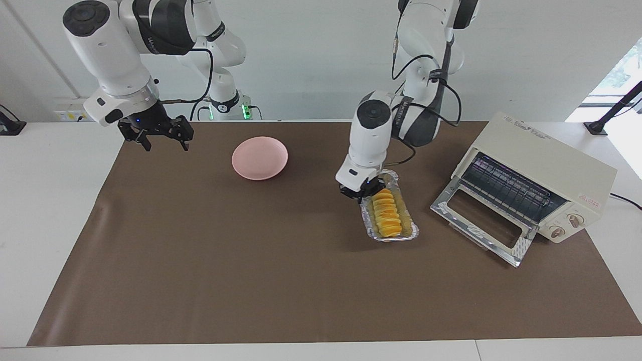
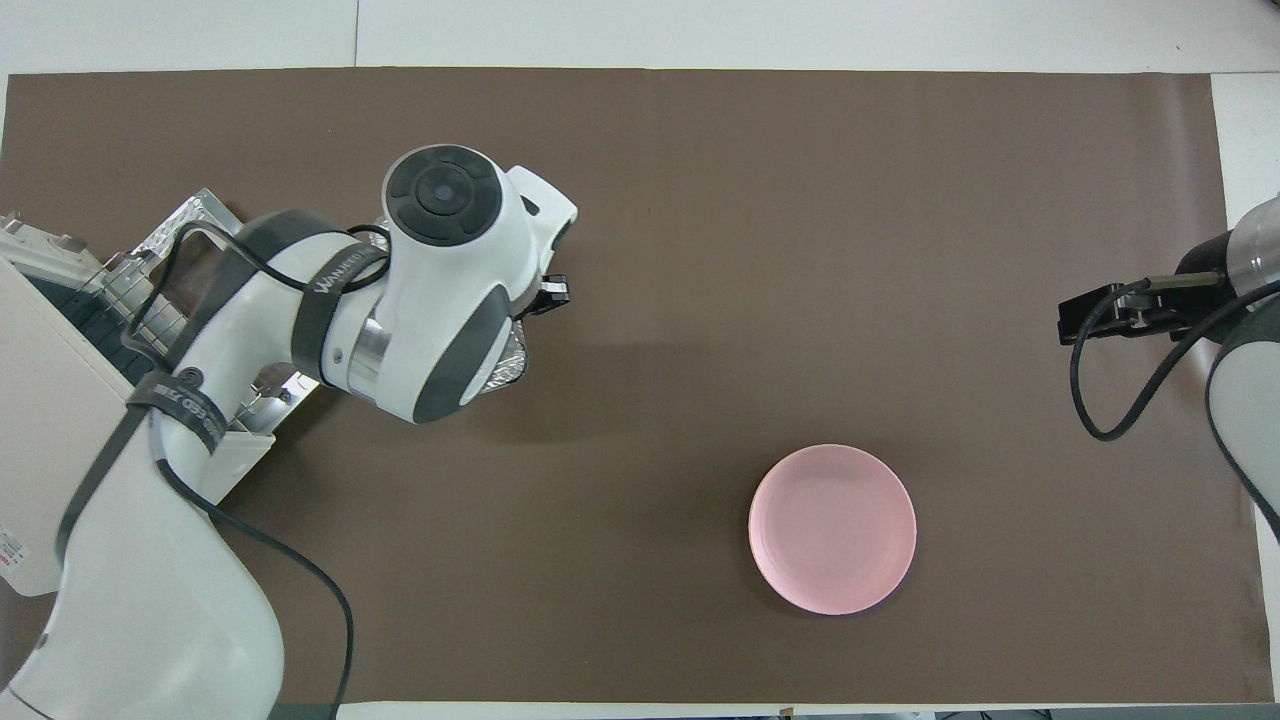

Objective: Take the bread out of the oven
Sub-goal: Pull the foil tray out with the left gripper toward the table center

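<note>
The golden ridged bread [image 1: 387,214] is in a crinkled silver foil tray [image 1: 372,229] held above the brown mat, beside the oven's open door. The cream-white oven [image 1: 541,160] stands at the left arm's end of the table, with its glass door [image 1: 481,225] folded down and its wire rack bare. My left gripper [image 1: 362,194] holds the end of the tray nearest the robots, at its rim. In the overhead view the left arm's wrist covers the bread, and only a corner of the foil tray [image 2: 508,362] shows. My right gripper [image 1: 163,138] is open and empty, and waits in the air over the right arm's end of the table.
An empty pink plate [image 1: 260,158] sits on the mat between the two arms, nearer the robots than the tray; it also shows in the overhead view [image 2: 832,528]. The brown mat [image 1: 251,281] covers most of the table.
</note>
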`<state>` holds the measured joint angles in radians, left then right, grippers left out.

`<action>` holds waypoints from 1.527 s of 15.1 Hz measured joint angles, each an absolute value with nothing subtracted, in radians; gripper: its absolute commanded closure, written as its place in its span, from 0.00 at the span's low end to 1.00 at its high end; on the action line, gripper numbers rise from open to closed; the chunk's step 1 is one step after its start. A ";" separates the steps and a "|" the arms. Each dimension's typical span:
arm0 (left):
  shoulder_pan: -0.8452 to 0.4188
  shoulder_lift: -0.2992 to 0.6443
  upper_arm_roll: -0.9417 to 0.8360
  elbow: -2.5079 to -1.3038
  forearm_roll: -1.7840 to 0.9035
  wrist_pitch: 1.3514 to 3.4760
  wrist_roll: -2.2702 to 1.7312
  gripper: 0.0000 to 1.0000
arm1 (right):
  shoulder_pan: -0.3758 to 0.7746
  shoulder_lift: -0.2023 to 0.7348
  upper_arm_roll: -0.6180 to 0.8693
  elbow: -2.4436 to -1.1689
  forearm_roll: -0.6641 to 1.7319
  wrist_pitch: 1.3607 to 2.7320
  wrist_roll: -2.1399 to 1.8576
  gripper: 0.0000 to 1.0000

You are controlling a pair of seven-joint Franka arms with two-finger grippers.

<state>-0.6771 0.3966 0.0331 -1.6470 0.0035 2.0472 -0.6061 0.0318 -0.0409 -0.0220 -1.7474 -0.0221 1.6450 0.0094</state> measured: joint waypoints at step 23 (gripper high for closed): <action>-0.604 0.357 0.061 -1.597 -0.094 1.988 -0.550 0.00 | 0.035 -0.040 0.043 -1.750 -0.017 1.655 -0.023 0.00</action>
